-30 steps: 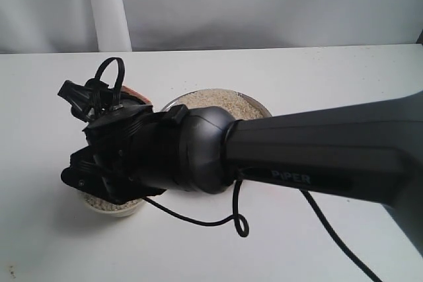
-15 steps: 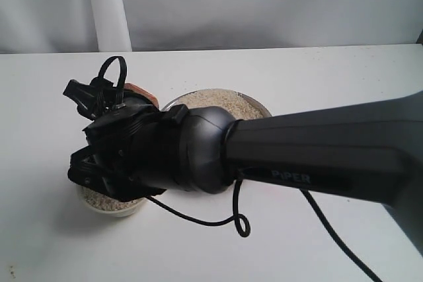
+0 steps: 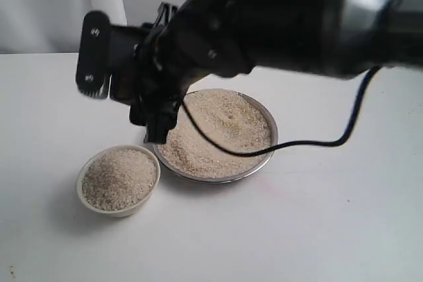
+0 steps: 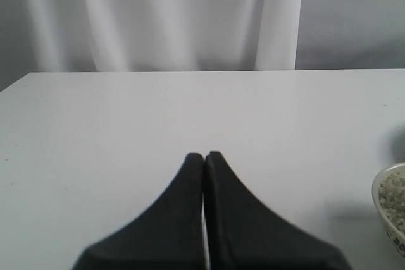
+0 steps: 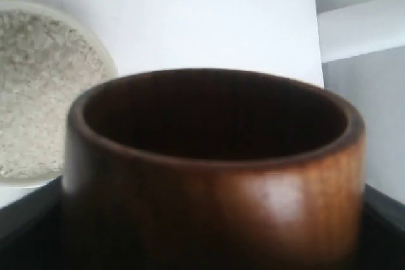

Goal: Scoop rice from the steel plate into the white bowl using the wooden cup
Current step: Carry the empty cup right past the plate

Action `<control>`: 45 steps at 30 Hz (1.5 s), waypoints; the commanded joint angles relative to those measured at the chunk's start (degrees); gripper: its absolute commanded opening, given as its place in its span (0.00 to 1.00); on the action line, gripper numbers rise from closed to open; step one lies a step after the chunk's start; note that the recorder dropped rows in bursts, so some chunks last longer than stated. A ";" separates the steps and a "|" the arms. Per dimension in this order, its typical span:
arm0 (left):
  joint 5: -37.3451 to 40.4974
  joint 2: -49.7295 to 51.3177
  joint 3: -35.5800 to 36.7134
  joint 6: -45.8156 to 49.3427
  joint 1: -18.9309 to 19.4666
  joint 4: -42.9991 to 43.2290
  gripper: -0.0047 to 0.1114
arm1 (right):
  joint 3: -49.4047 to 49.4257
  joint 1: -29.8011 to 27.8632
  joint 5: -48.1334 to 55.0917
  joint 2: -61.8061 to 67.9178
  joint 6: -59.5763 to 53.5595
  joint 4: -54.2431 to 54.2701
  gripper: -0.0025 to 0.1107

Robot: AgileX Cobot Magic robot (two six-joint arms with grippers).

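Since the prev. frames the right arm point(image 3: 297, 11) had lifted from low across the front of the ext. view to the top of it. The right gripper point(image 3: 157, 122) had shifted off the white bowl point(image 3: 89, 201) to the left rim of the steel plate point(image 3: 264, 158). Both dishes, mostly covered before, were now in plain sight.

Obs. 1: Right gripper pointed down, its tip at the plate's left rim as seen from the ext. view. Its height over the rim could not be told. Wooden cup point(image 5: 215, 175) was hidden in the ext. view. In the right wrist view it filled the lower middle of the frame, mouth toward the camera, inside dark, w/ black jaw parts at both lower corners. Jaws stood wide and clamped the cup's sides.

Obs. 2: Rice point(image 3: 225, 123) lay heaped across the plate, reaching the rim on most sides. Bowl also held rice to approx. rim level. Bowl sat just beside the plate, front-left of it, on the white table point(image 3: 344, 229). Whether the two touched could not be told.

Obs. 3: Black cable point(image 3: 304, 143) hung from the arm and drooped across the plate's right side.

Obs. 4: Left gripper point(image 4: 204, 159) hovered over the table, fingers pressed together. Bowl's edge showed at the margin of the left wrist view. White curtain point(image 4: 158, 17) hung behind the table.
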 commanded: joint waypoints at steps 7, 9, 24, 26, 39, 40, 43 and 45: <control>-0.33 -0.14 0.09 -0.22 -0.15 0.02 0.04 | 23.71 -24.80 -14.73 -22.68 -24.89 45.33 0.02; -0.33 -0.14 0.09 -0.22 -0.15 0.02 0.04 | 30.71 -30.12 -20.72 -24.53 -34.98 60.47 0.02; -0.33 -0.14 0.09 -0.22 -0.15 0.02 0.04 | 44.65 -56.44 7.95 -9.12 -90.81 115.98 0.02; -0.33 -0.14 0.09 -0.22 -0.15 0.02 0.04 | 43.88 -56.75 7.95 -6.29 -90.81 115.98 0.02; -0.33 -0.14 0.09 -0.22 -0.15 0.02 0.04 | 31.32 -56.35 11.64 12.04 -90.66 109.03 0.02; -0.33 -0.14 0.09 -0.22 -0.15 0.02 0.04 | 30.55 -55.83 11.90 13.42 -90.66 108.60 0.02; -0.33 -0.14 0.09 -0.22 -0.15 0.02 0.04 | 28.90 -54.46 12.23 15.36 -90.66 108.06 0.02; -0.33 -0.14 0.09 -0.22 -0.15 0.02 0.04 | 28.25 -53.52 11.83 15.74 -90.66 108.30 0.04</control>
